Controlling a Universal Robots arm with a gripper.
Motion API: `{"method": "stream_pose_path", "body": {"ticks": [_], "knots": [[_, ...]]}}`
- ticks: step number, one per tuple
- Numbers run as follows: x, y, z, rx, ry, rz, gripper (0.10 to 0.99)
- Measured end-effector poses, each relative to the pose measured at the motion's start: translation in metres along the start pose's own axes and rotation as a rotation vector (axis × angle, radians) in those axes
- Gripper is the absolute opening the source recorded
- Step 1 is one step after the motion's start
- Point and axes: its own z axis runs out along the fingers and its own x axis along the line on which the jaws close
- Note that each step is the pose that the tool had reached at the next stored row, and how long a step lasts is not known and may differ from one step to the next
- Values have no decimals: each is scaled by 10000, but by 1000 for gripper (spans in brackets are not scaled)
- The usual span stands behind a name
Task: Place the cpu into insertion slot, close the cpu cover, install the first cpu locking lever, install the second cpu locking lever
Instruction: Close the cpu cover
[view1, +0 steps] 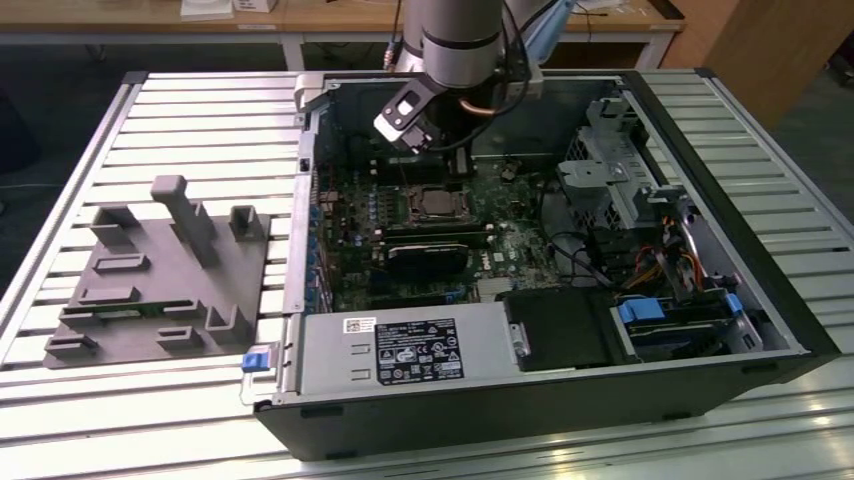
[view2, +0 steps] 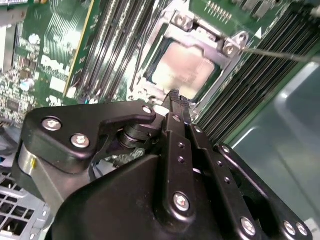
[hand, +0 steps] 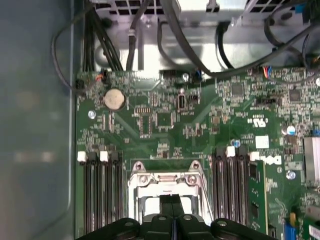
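Fingers (view2: 173, 117) of the gripper (view2: 176, 96) are pressed flat together in the second wrist view, with nothing held between them. Their tips hang just above the near edge of the cpu cover (view2: 202, 39). That cover, a silvery frame plate with a large window, lies down over the cpu (view2: 182, 70), whose pale grey-silver top shows through the window. From a corner of the cover a thin metal lever (view2: 280, 54) runs out across the black memory slots (view2: 250, 85).

In the first wrist view the gripper (hand: 171, 201) shows a thin dark seam between its closed fingers, and the cpu cover (hand: 167, 181) sits directly beyond the tips. Long memory slots (hand: 100, 195) flank it on both sides on the green motherboard (hand: 165, 127), which also carries a round coin battery (hand: 113, 99). Black cables (hand: 200, 55) loop past the board's far edge.

In the exterior view the robot arm (view1: 461, 40) comes down from the upper middle of the frame into an open computer case (view1: 534, 420) lying on a slatted metal desk (view1: 200, 110). The gripper (view1: 416, 130) hovers over the insertion slot (view1: 434, 204), near the frame's centre. A grey fixture block (view1: 160, 270) rests on the desk at the exterior view's left, close beside the case.
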Motion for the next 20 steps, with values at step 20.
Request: {"method": "stream_pose_path", "body": {"ticks": [20], "knots": [[-13,-123,46,55,38,-948,106]]}}
